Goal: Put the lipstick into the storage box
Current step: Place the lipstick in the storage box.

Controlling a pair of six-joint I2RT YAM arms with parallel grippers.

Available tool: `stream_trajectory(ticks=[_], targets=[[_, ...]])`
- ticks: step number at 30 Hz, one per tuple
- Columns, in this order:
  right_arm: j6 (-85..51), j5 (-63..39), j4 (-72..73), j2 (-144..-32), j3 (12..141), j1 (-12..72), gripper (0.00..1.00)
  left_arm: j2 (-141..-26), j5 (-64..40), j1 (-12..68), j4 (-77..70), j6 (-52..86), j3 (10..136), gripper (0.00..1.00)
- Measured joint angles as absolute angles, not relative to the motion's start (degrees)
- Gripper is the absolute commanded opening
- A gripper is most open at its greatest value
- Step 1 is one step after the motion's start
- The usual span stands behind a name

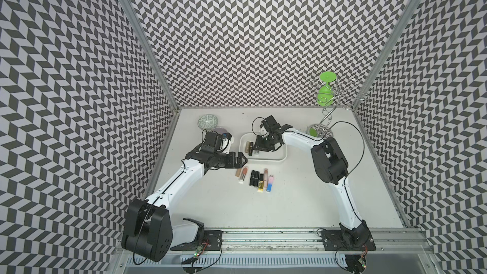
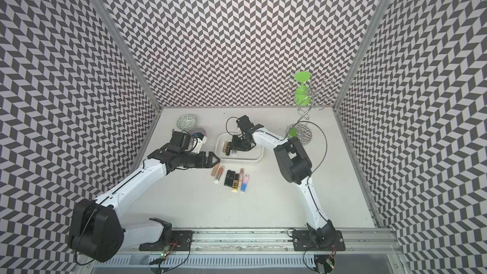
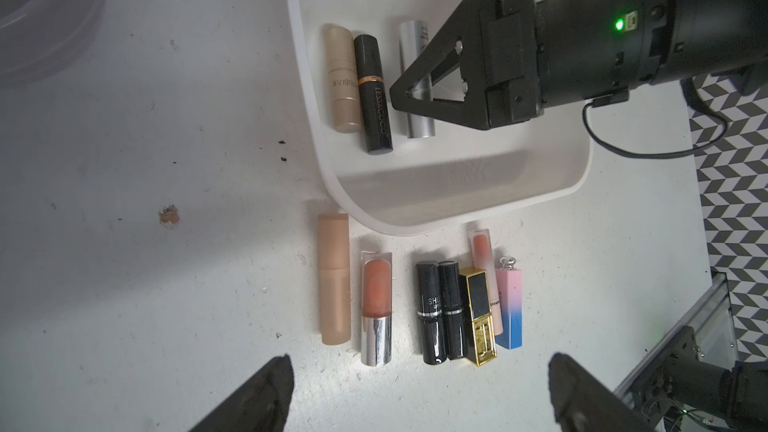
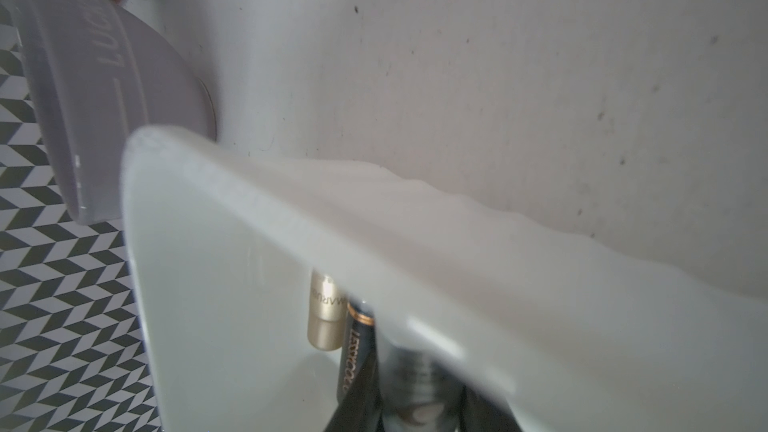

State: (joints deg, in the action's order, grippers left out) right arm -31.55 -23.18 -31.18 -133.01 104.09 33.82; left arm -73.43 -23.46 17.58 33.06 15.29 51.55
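The white storage box (image 1: 283,158) (image 3: 415,226) sits mid-table. Inside it lie a beige-gold lipstick (image 3: 341,81), a black lipstick (image 3: 372,93) and a silver lipstick (image 3: 409,47) (image 4: 415,376). My right gripper (image 1: 257,150) (image 3: 401,95) (image 4: 415,421) reaches down into the box, its fingers against both sides of the silver lipstick, which rests on the box floor. Several more lipsticks (image 1: 254,177) (image 3: 432,313) lie in a row on the table just in front of the box. My left gripper (image 1: 243,160) (image 3: 419,361) hovers wide open by the left end of that row, holding nothing.
A lilac bowl (image 1: 220,131) (image 4: 104,97) and a green-patterned bowl (image 1: 207,122) stand at the back left, close behind my left wrist. A wire rack (image 1: 326,117) with a green piece (image 1: 325,88) stands at the back right. Patterned walls enclose the table on three sides.
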Motion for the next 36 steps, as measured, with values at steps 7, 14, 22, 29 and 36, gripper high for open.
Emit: stream_trajectory(ticks=[7,14,22,29,36], targets=[[-32.12,-24.23,-29.8,-133.12,104.09,33.61,0.42,-73.43,-23.68,17.5,33.08,15.27,51.16,0.99],[-32.14,-24.53,-29.52,-133.05,103.94,33.56,0.42,-73.43,-23.66,17.3,33.08,16.4,50.92,0.99],[-31.86,-24.73,-29.78,-128.35,100.57,33.45,0.43,-73.49,-21.54,17.32,33.32,17.67,50.89,0.99],[-30.55,-24.47,-29.85,-113.51,94.37,33.45,0.43,-79.2,-16.32,17.32,36.67,17.15,52.66,0.99],[-28.93,-23.49,-29.04,-96.33,84.2,33.45,0.43,-85.67,-11.11,17.32,38.17,14.55,55.53,0.99]])
